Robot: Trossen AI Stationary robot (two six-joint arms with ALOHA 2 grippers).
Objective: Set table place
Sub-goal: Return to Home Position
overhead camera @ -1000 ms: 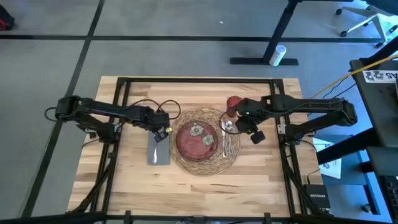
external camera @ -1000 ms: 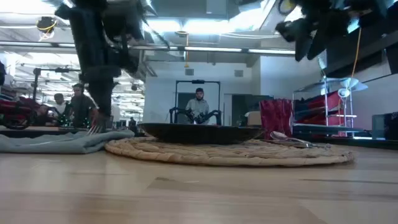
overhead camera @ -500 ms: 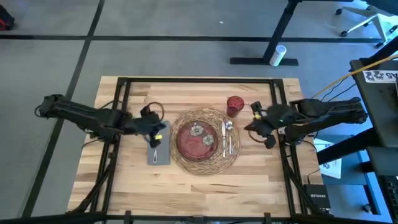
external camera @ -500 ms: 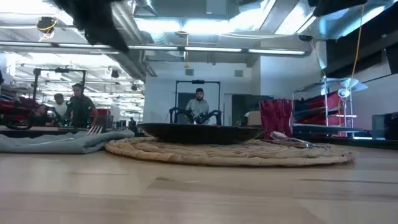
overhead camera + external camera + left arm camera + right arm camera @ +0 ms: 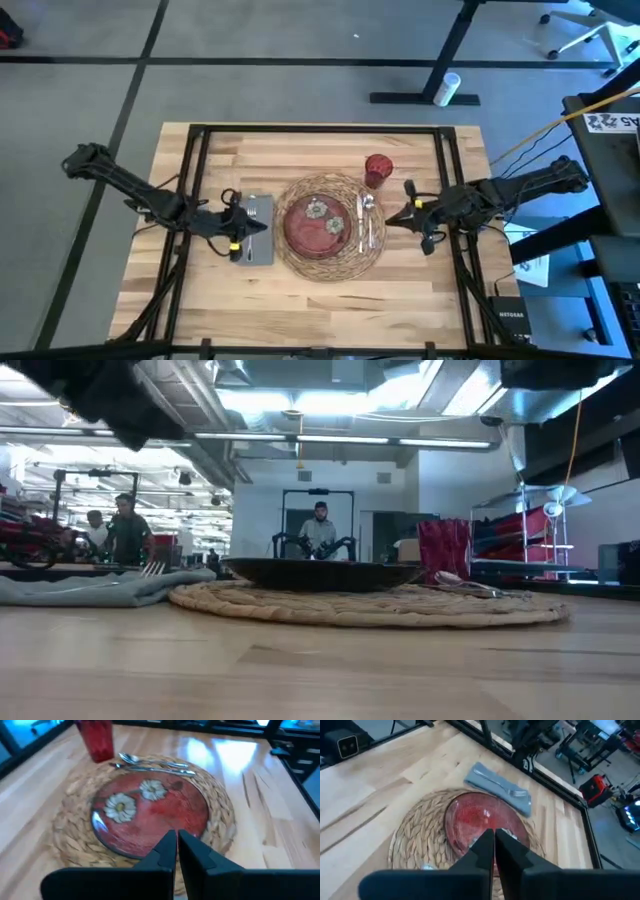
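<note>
On the table [image 5: 420,300], the place lies centred: woven mat [image 5: 300,263], red plate [image 5: 325,238] with 2 flowers [image 5: 318,210], spoon and knife [image 5: 364,222] on the mat's right side, red cup [image 5: 377,168] farther back, gray napkin [image 5: 263,245] left of the mat. Left gripper [image 5: 247,228] hangs over the napkin, right gripper [image 5: 398,214] just right of the mat; both pairs of fingers are pressed together, empty. From above, the fork [image 5: 509,788] on the napkin is hard to make out.

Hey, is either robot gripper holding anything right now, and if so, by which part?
Nothing is held. The left gripper and the right gripper are both shut and empty; the fork lies on the napkin.
</note>
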